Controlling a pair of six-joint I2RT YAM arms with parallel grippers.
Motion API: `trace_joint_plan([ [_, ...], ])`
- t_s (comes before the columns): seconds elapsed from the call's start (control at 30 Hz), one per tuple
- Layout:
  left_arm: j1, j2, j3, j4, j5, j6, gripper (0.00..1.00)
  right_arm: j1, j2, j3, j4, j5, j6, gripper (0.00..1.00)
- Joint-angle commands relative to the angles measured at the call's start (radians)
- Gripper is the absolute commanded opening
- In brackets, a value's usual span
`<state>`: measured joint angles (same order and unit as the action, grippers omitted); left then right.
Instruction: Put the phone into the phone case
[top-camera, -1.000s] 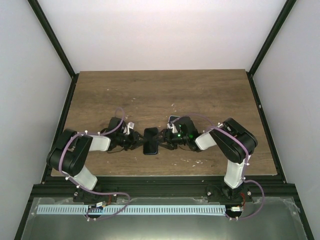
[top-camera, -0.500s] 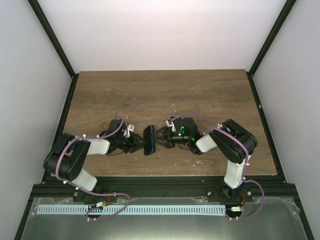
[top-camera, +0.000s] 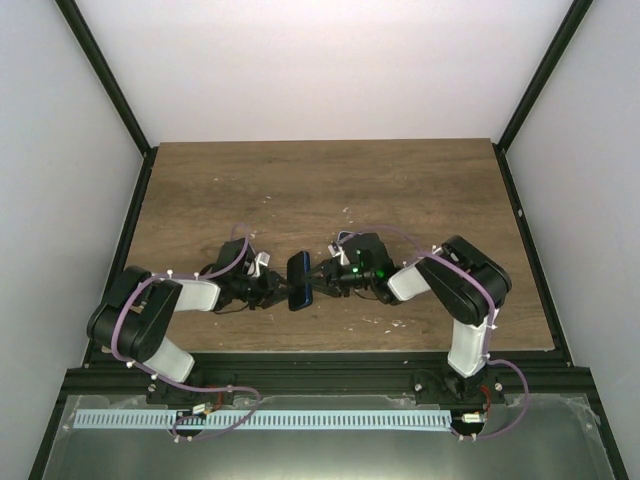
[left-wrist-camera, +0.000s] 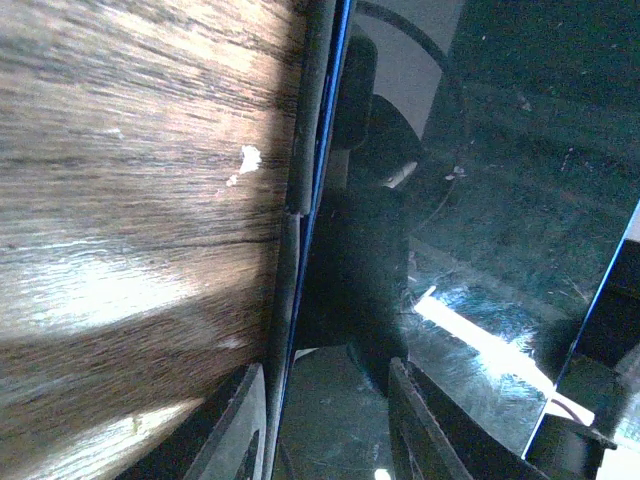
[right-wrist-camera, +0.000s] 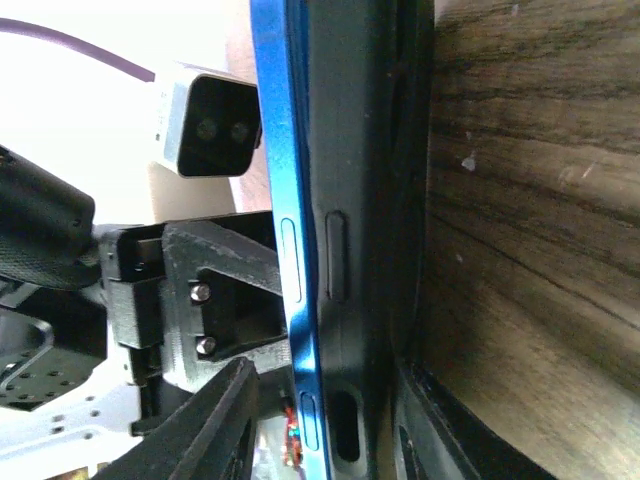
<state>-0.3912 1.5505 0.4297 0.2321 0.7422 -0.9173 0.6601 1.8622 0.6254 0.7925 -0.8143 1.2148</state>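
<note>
The phone stands on its long edge on the wooden table, toward 6 o'clock of the board near the front edge, with the two arms meeting on it. The left gripper comes at it from 9 o'clock and the right gripper from 3 o'clock. In the right wrist view the phone shows a bright blue metal rim with two slim side buttons. The black phone case lies flush along its 3 o'clock side, with a raised button cover and an oval cut-out, and the blue rim stands proud of the case wall. Whether the phone is fully seated cannot be told. The left hand is clamped across phone and case together: in its own view one finger presses the case's back at 7 o'clock, while the other sits on the glossy dark screen, which mirrors it. The right hand's fingers straddle the same pair. One finger is against the case at 5 o'clock and the other just beside the blue rim at 7 o'clock, and whether they actually grip cannot be told. Beyond the phone, at 10 o'clock, sits the left wrist's white camera housing with two lenses, no lettering legible on it, and a purple cable above. A green light glows on the right wrist, and white flecks dot the wood.
</note>
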Motion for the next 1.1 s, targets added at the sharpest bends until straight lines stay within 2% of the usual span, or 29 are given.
trace_joint_plan([
  [0.0, -0.017, 0.008, -0.017, -0.027, 0.003, 0.003, 0.36, 0.024, -0.059, 0.087, -0.220, 0.031, -0.153, 0.35],
  [0.13, -0.017, 0.012, -0.013, -0.025, 0.000, 0.002, 0.36, 0.025, -0.078, 0.116, -0.326, 0.067, -0.211, 0.24],
  [0.27, -0.017, 0.017, -0.013, -0.019, 0.003, 0.000, 0.36, 0.028, -0.086, 0.120, -0.363, 0.094, -0.229, 0.10],
  [0.43, -0.017, 0.019, -0.008, -0.025, 0.003, 0.006, 0.36, 0.035, -0.098, 0.136, -0.413, 0.128, -0.252, 0.03],
  [0.53, -0.017, 0.024, -0.009, -0.020, 0.002, 0.003, 0.36, 0.037, -0.096, 0.149, -0.428, 0.128, -0.258, 0.06],
  [0.63, -0.017, 0.031, -0.010, -0.016, 0.002, 0.002, 0.36, 0.043, -0.087, 0.166, -0.442, 0.112, -0.261, 0.28],
  [0.73, -0.017, 0.034, -0.009, -0.013, 0.002, 0.002, 0.36, 0.058, -0.077, 0.190, -0.487, 0.119, -0.279, 0.35],
  [0.87, -0.017, 0.037, -0.004, -0.017, -0.001, 0.004, 0.36, 0.077, -0.057, 0.239, -0.616, 0.141, -0.302, 0.34],
  [1.07, -0.017, 0.046, -0.005, -0.018, -0.013, 0.009, 0.35, 0.079, -0.102, 0.234, -0.705, 0.181, -0.308, 0.20],
])
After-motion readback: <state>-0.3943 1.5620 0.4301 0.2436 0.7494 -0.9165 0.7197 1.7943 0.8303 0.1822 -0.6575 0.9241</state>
